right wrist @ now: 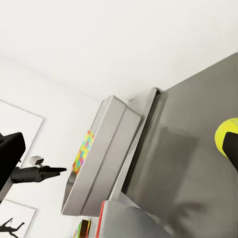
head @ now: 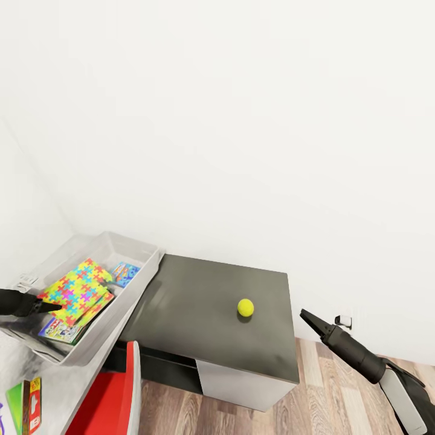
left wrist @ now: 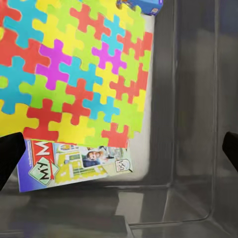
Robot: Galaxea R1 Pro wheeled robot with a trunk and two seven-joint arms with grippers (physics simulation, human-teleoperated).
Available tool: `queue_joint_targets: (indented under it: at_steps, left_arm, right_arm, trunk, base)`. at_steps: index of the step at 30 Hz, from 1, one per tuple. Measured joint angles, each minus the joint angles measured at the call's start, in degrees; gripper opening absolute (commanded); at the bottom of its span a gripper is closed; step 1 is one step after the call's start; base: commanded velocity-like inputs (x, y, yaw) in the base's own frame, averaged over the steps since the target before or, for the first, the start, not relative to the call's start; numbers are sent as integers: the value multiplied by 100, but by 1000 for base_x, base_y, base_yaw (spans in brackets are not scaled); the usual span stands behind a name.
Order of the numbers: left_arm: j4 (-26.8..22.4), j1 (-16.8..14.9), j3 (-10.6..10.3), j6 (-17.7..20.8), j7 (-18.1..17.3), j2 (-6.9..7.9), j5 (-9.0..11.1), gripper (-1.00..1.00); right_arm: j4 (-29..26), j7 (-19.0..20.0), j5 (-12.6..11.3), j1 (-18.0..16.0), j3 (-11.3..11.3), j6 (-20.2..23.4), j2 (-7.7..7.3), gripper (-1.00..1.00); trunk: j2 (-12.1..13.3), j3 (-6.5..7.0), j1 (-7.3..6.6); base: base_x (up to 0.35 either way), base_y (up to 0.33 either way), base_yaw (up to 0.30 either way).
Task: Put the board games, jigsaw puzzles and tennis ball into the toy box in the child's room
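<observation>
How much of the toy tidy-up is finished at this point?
Done: jigsaw puzzles, a Monopoly box and a blue-lidded box lie in the toy box. In hand: nothing; the left gripper hovers open over the bin, the right gripper beside the desk. Left: the tennis ball on the dark desktop, and a green game box outside the bin.

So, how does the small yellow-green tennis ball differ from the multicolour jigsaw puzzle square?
The small yellow-green tennis ball is round and one plain colour; the multicolour jigsaw puzzle square is flat and patterned in many colours. The ball sits alone on the dark grey tabletop, outside the light grey toy box; the puzzle lies inside it. The ball looks much smaller.
</observation>
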Motion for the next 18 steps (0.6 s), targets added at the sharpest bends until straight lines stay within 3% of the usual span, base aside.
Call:
queue_joint_targets:
  at_steps: [14, 18]
  left_arm:
    - [-90, -2, 78, -14, -140, 64, 81, 100]
    - [-124, -6, 300, -12, -477, 91, 95, 100]
  right_arm:
    - [9, -1, 0, 1, 0, -1, 0, 100]
    - [9, 16, 0, 0, 1, -7, 0, 100]
  trunk:
    - [0, 0, 0]
    - [-1, 7, 0]
  base:
    - [0, 0, 0]
    - [0, 0, 0]
